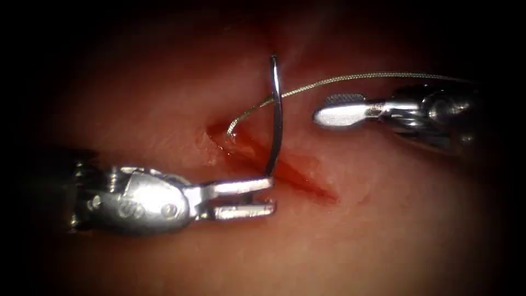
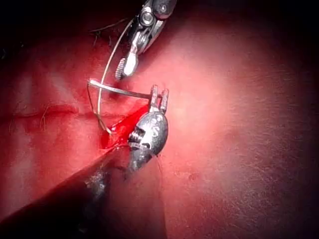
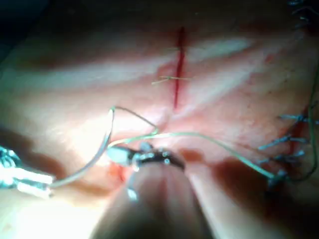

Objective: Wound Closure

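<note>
The curved needle [image 1: 278, 118] stands upright over the cut [image 1: 307, 178], its top end free in the air. Its lower end meets the upper jaw tip of my left tool [image 1: 272, 194], right at the cut's red edge. The jaw hides whether that end is in the tissue. The left jaws grip the needle near its lower end. The thread [image 1: 350, 77] leaves the tissue on the cut's left side, crosses the needle and runs off right. My right tool [image 1: 322, 108] hovers right of the needle, jaws slightly open, holding nothing. In the left wrist view the needle [image 2: 119, 89] reaches the left jaws [image 2: 159, 92].
Red fluid [image 2: 119, 127] pools in the cut beside the left tool. In the right wrist view the cut [image 3: 178, 69] runs on beyond the tools, with a short piece of thread [image 3: 169, 79] across it. Several bluish stitch ends [image 3: 284, 144] stick out of the tissue nearby.
</note>
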You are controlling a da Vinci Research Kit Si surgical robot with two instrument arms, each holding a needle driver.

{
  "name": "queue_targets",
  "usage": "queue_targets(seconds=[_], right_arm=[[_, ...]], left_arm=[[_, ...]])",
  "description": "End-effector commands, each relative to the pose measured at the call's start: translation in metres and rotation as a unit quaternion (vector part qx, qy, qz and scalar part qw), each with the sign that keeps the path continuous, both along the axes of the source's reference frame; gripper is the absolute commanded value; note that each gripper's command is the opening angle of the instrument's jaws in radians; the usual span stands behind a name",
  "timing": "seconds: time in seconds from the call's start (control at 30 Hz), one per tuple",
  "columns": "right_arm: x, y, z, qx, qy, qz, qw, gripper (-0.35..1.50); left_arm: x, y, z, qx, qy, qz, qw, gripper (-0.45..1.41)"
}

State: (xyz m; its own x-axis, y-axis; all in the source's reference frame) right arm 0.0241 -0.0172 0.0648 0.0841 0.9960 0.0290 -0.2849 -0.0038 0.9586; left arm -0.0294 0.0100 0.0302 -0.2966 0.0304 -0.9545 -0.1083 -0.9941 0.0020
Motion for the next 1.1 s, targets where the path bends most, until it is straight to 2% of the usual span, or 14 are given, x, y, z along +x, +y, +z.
queue_targets(seconds=[0.03, 0.23, 0.43, 0.6, 1.1], right_arm=[[0.0012, 0.0, 0.0008, 0.002, 0.003, -0.003, 1.0, 0.98], [0.0017, -0.0001, 0.0003, 0.026, 0.016, -0.005, 1.0, 1.01], [0.0035, -0.0006, -0.0001, 0.047, 0.029, -0.005, 0.998, 1.06], [0.0052, -0.0008, -0.0001, 0.055, 0.029, -0.003, 0.998, 1.01], [0.0065, -0.0012, 0.0007, 0.051, 0.025, -0.002, 0.998, 0.91]], left_arm=[[-0.0007, 0.0, 0.0007, -0.007, 0.001, -0.001, 1.0, -0.45], [-0.0007, -0.0003, 0.0018, -0.053, 0.025, 0.01, 0.998, -0.45], [-0.001, -0.0006, 0.0023, -0.082, 0.046, 0.02, 0.995, -0.45], [-0.0011, -0.0008, 0.0024, -0.084, 0.049, 0.022, 0.995, -0.45], [-0.0011, -0.001, 0.0022, -0.087, 0.05, 0.022, 0.995, -0.45]])
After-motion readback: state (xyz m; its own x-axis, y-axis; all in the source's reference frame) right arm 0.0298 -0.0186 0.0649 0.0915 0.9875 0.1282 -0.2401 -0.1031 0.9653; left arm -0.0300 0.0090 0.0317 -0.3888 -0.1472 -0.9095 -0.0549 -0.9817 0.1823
